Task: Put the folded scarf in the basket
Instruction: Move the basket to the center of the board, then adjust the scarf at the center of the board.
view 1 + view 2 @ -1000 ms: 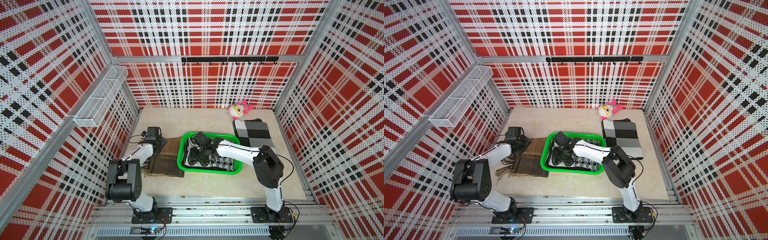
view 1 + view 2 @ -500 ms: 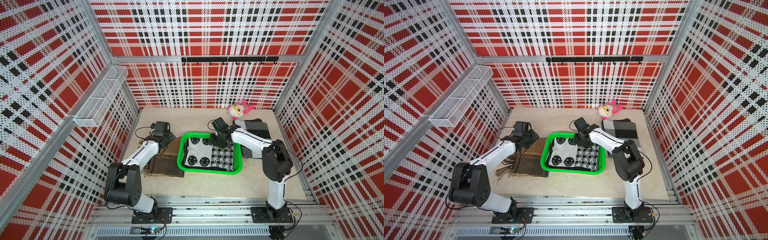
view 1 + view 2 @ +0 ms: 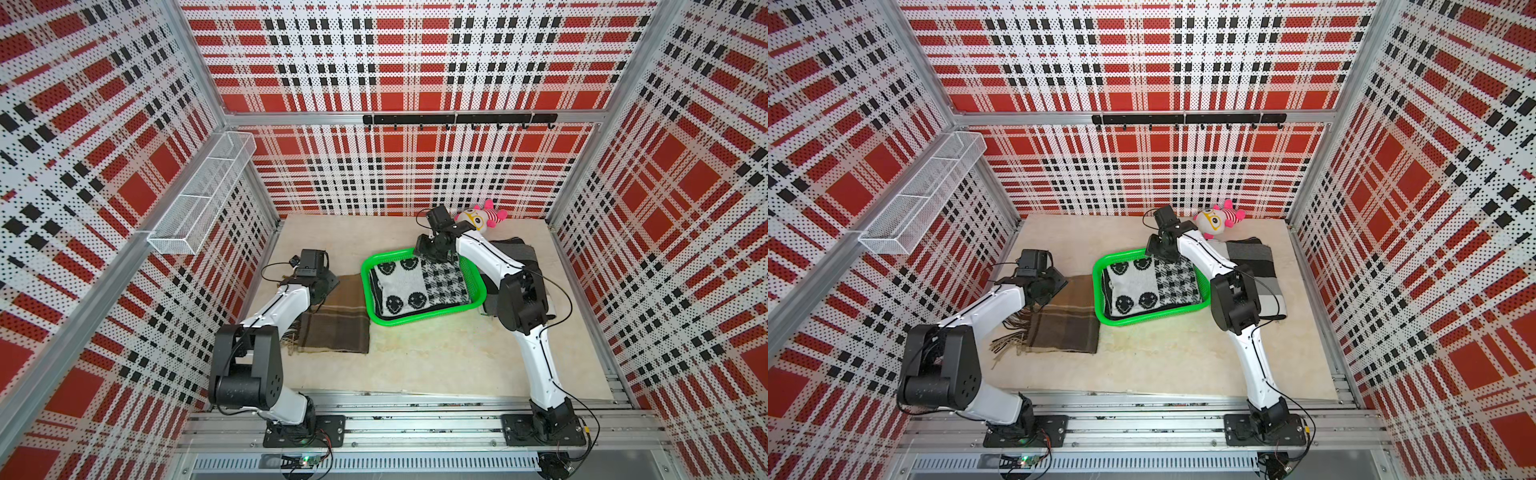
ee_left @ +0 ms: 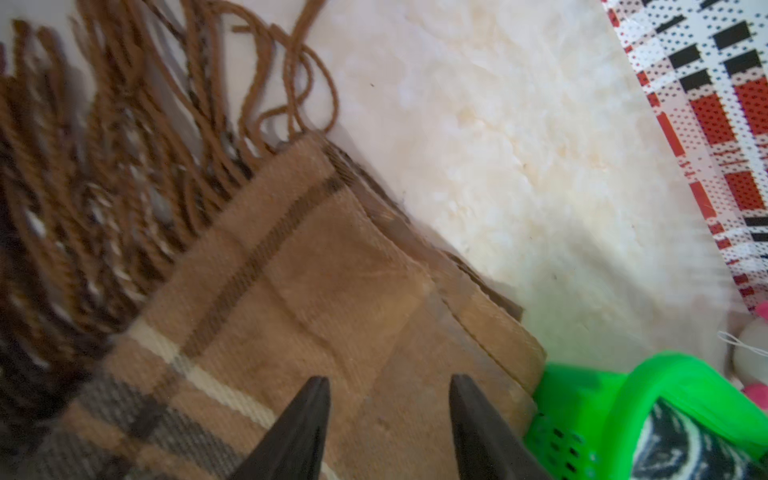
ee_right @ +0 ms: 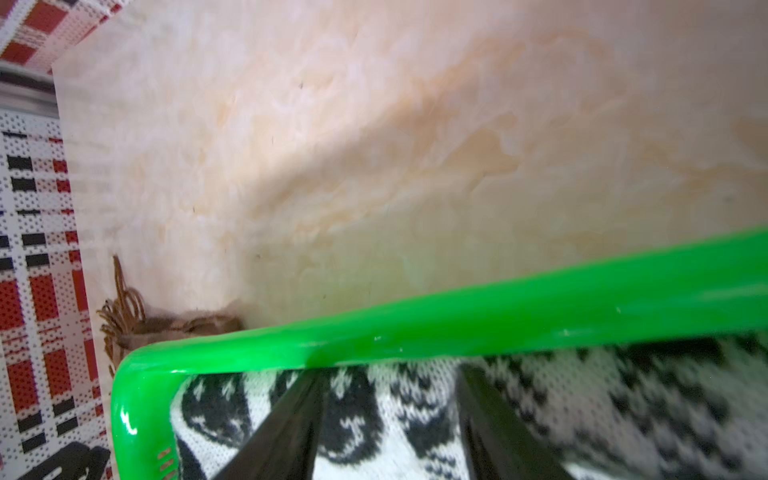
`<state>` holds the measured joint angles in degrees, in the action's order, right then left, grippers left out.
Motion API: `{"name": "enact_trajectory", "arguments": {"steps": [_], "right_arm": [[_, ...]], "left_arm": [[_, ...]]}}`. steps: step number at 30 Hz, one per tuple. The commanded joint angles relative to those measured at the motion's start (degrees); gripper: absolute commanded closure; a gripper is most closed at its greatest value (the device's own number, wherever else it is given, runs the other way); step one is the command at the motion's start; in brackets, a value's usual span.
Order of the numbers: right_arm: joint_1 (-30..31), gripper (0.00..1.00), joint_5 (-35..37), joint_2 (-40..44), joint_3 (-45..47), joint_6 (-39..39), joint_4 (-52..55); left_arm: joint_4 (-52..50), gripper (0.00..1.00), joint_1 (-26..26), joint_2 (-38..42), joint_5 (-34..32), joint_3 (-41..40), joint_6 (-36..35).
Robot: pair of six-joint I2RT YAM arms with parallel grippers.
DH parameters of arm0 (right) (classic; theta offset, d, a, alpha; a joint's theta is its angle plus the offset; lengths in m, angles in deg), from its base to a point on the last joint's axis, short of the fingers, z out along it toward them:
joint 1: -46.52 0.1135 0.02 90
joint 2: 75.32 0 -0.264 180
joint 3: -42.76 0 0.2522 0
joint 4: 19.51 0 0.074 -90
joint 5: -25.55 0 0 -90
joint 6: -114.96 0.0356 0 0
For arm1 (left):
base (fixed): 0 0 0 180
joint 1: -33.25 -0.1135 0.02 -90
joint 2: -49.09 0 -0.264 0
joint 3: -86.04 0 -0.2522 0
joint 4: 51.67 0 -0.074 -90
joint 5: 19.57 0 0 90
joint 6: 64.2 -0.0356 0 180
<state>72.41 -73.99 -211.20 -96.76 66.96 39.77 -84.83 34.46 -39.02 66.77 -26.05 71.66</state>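
The green basket (image 3: 415, 322) (image 3: 1142, 319) stands mid-table. A folded black-and-white knit scarf (image 3: 419, 284) (image 3: 1150, 282) with smiley faces lies flat inside it and fills most of it. My right gripper (image 3: 432, 253) (image 3: 1163, 251) hangs over the basket's far edge, open and holding nothing. In the right wrist view its fingertips (image 5: 390, 372) sit just inside the green rim (image 5: 498, 316), above the scarf (image 5: 415, 415). My left gripper (image 3: 328, 286) (image 4: 390, 380) is open over a brown plaid scarf (image 4: 291, 270), left of the basket (image 4: 648, 395).
The brown fringed scarf (image 3: 336, 324) lies against the basket's left side. A grey checked scarf (image 3: 1254, 266) lies right of the basket, under my right arm. A pink plush toy (image 3: 478, 218) sits at the back right. A white wire rack (image 3: 203, 191) hangs on the left wall.
My right gripper has lifted off the scarf in the basket's near left part and moved to its far edge. The scarf stays flat in the basket. The left gripper has barely shifted.
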Motion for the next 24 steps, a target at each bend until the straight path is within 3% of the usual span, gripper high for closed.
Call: {"name": "enact_trajectory", "arguments": {"steps": [1,5,8,14,18,24], "right_arm": [[-0.6,0.42,-2.0,0.2,-4.4,-2.4,1.7],[0.9,0.41,-1.4,7.2,0.8,-3.0,0.2],[4.3,0.41,-0.5,15.4,10.0,-3.2,-2.1],[20.2,0.42,2.4,25.5,25.2,-4.4,-5.7],[31.2,0.42,2.0,22.5,23.1,-5.5,-4.5],[36.8,0.44,-4.1,7.6,11.8,-7.1,0.6]], "left_arm": [[-0.5,0.48,-2.1,-2.0,0.2,0.8,-2.3],[-0.7,0.49,-3.7,-4.2,-0.1,1.7,-2.4],[-0.6,0.51,-4.2,-6.1,-0.5,2.7,-2.2],[-0.6,0.55,-4.7,-11.7,-0.7,5.4,-1.9],[1.2,0.57,-6.6,-13.6,0.7,4.5,-0.8],[3.0,0.58,-9.0,-13.8,2.6,2.3,-0.2]]}}
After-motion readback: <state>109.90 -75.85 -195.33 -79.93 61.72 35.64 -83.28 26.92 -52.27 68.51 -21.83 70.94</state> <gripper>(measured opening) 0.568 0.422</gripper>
